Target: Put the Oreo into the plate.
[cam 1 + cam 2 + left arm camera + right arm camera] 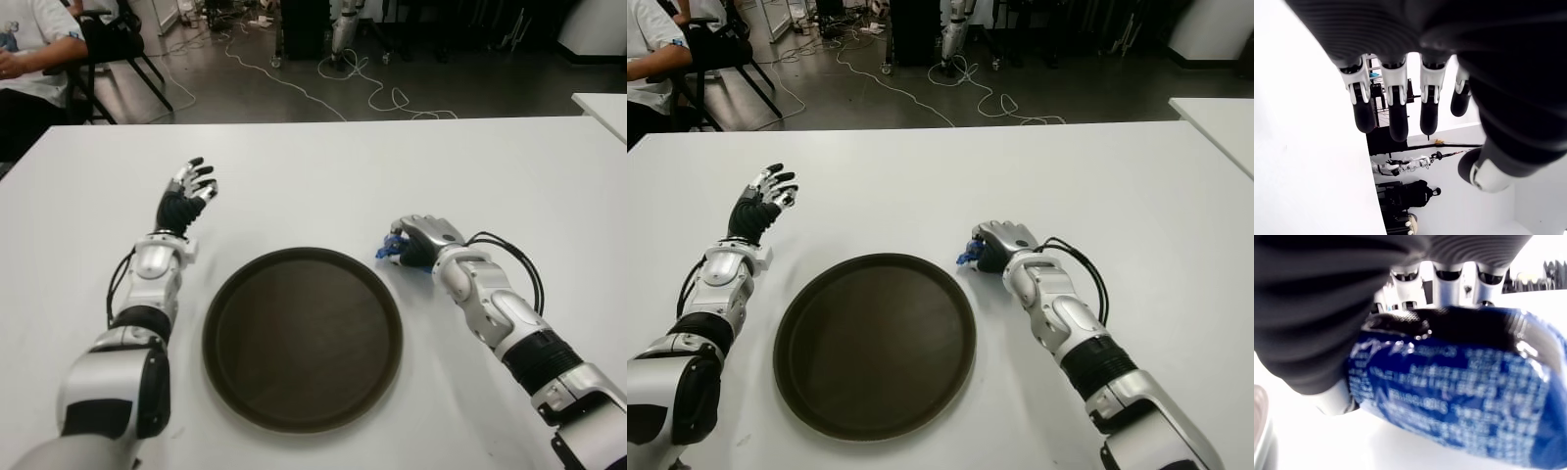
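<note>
The Oreo (1459,391) is a small blue packet with white print. My right hand (411,241) is curled over it on the white table, just off the right rim of the round dark brown plate (302,338); only the packet's blue end (968,257) pokes out toward the plate. In the right wrist view the fingers (1449,279) wrap over the packet's top. My left hand (188,194) shows left of the plate, raised with fingers (1393,105) spread and nothing in it.
The white table (323,186) stretches wide beyond both hands. A second white table's corner (602,106) shows at the far right. A seated person (29,59) and a chair are beyond the table's far left corner, with cables on the floor.
</note>
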